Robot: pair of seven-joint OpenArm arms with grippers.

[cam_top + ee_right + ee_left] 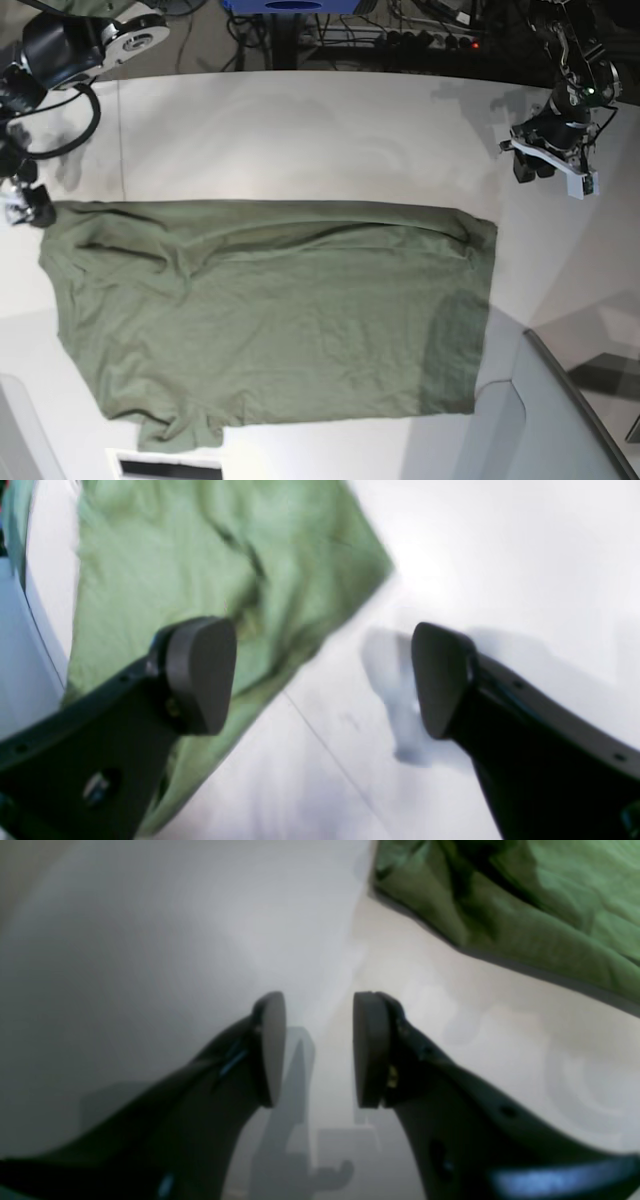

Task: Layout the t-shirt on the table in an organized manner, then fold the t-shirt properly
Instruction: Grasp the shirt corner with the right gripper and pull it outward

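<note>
Only base shows whole t-shirt (270,320) spread flat

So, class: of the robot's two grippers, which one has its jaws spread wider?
The right gripper. Its pads stand far apart, one over the t-shirt, one over bare table. The left gripper shows only a narrow gap.

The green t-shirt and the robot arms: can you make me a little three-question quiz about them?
1. True or false: the t-shirt lies spread on the table.
2. Which holds the shirt? A) left gripper B) right gripper C) neither
3. Fill in: in the base view, the grey panel sits at the picture's bottom ____ corner.

Key: 1 true; 2 C, both are open and empty; 3 right.
</note>
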